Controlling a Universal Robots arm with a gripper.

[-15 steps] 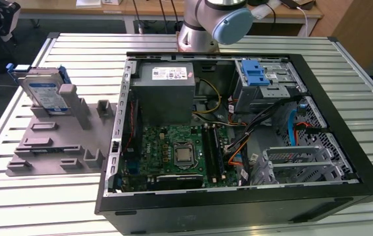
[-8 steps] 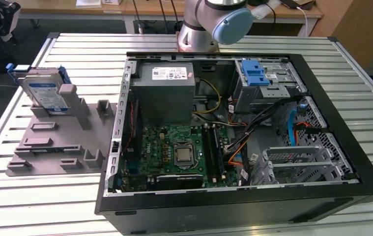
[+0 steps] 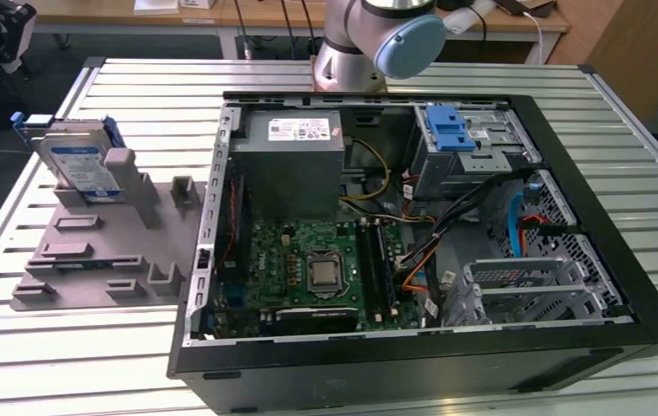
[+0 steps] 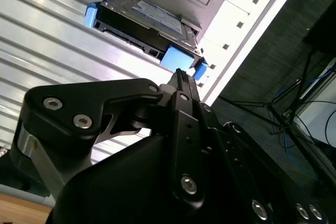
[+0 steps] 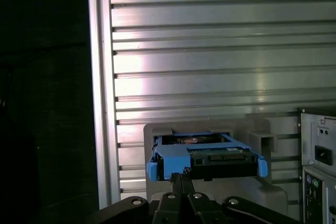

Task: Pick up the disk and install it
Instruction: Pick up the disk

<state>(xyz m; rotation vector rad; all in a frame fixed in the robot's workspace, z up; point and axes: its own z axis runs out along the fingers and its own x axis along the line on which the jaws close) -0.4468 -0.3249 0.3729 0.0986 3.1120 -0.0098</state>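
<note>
Slatted metal table (image 3: 606, 95), open computer case (image 3: 606, 260), and to the exterior view's left a grey holder (image 3: 97, 251) with the silver disk (image 3: 80, 165) (image 4: 144, 22) (image 5: 210, 156) standing on edge in it, white-blue label, blue frame, gripper (image 4: 180, 73) (image 5: 181, 178) fingers pressed together, empty, pointing at it.

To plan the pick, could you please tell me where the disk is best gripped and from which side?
I would grip the disk across its two flat faces near the top edge, coming down from above. It stands upright in the grey holder, whose posts cover its lower part, leaving its blue-framed upper end free.
</note>
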